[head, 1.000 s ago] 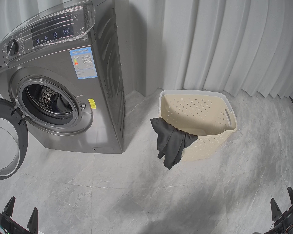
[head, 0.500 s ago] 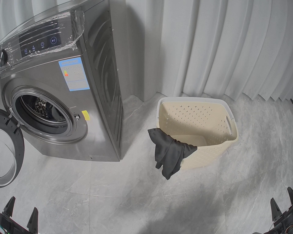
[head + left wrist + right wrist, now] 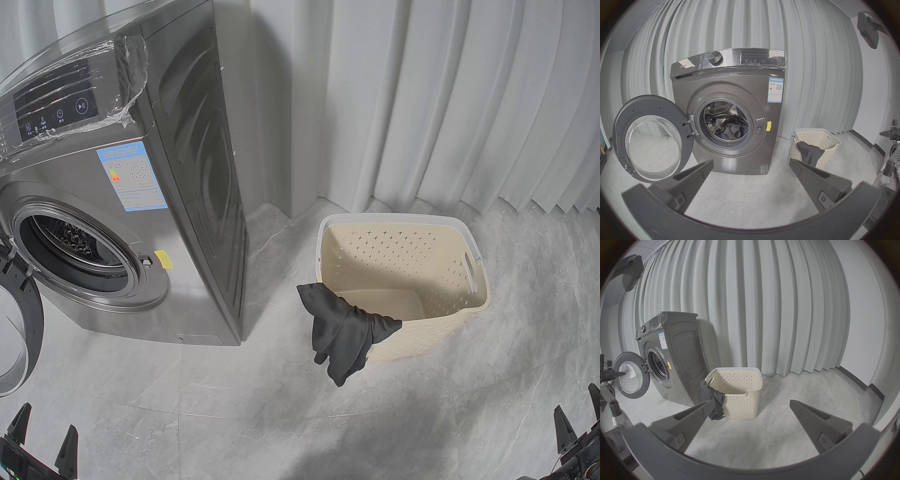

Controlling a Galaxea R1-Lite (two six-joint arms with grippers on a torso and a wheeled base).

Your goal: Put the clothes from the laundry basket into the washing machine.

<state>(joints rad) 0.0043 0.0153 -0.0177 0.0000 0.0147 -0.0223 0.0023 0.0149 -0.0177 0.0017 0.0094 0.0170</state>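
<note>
Holding left end effector [image 3: 45, 428] and right end effector [image 3: 576, 406] low and nearest, fingers spread, gripping nothing, seemingly readying for a grab. Farther on, hanging a dark garment [image 3: 340, 331] over the laundry basket [image 3: 400, 219] near rim, half outside, likely easing pickup. Beyond, leftward, presenting the washing machine [image 3: 187, 187] with door [image 3: 25, 340] swung wide, baring clothes [image 3: 732, 130] lying in the drum [image 3: 717, 109].

Cream star-dotted basket [image 3: 406, 256], seemingly black garment [image 3: 340, 334].
</note>
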